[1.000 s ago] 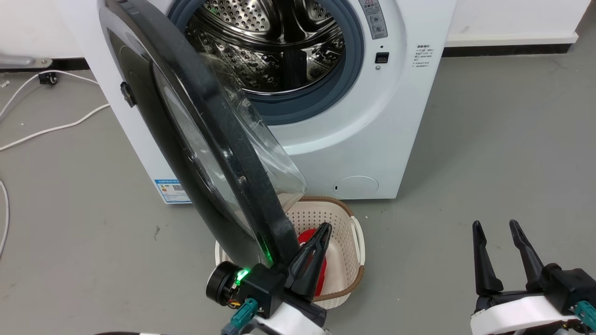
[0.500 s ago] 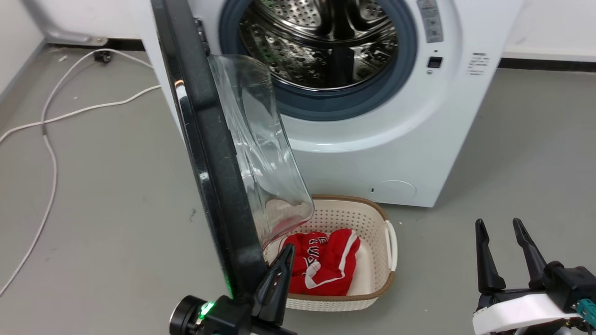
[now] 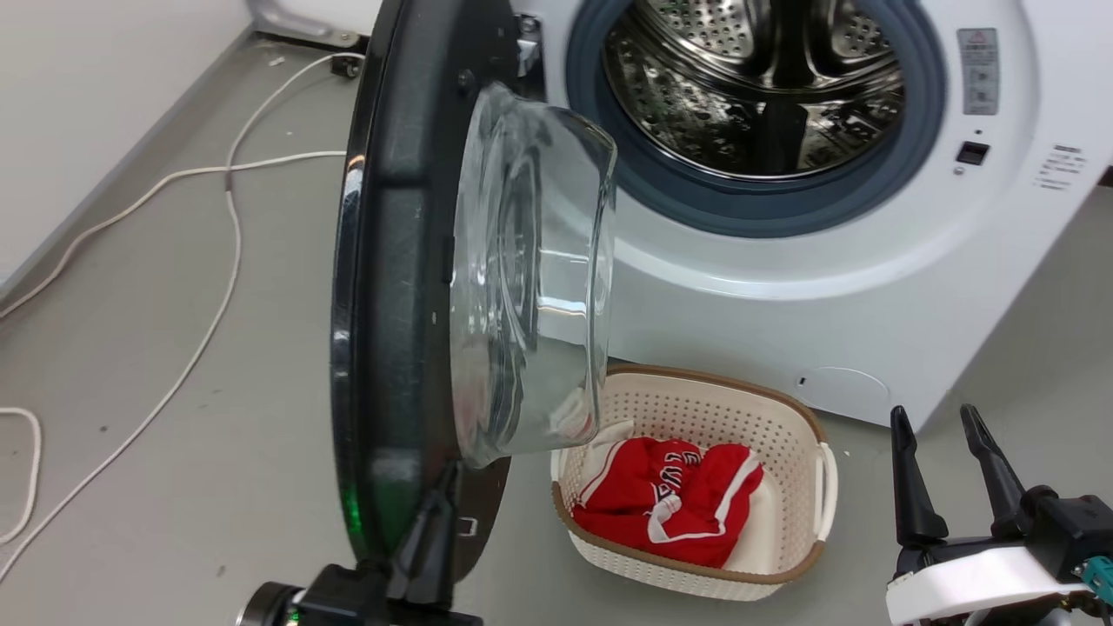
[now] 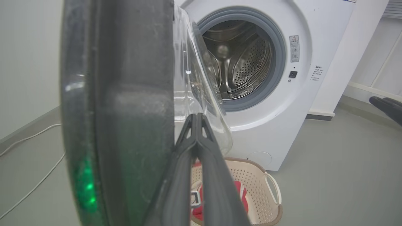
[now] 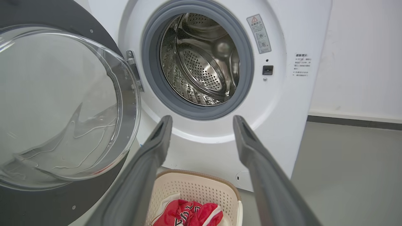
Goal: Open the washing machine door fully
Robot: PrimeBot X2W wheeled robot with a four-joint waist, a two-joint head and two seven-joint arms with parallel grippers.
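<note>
Swung wider now, the washing machine door (image 3: 391, 261); my left tool (image 4: 196, 117), fingers together, sits by its rim, right tool (image 3: 934, 410) spread.

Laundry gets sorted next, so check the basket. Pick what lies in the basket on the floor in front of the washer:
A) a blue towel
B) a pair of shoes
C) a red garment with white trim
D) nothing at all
C: the cream basket holds a crumpled red garment with white stripes, visible in the head view and in both wrist views.
</note>
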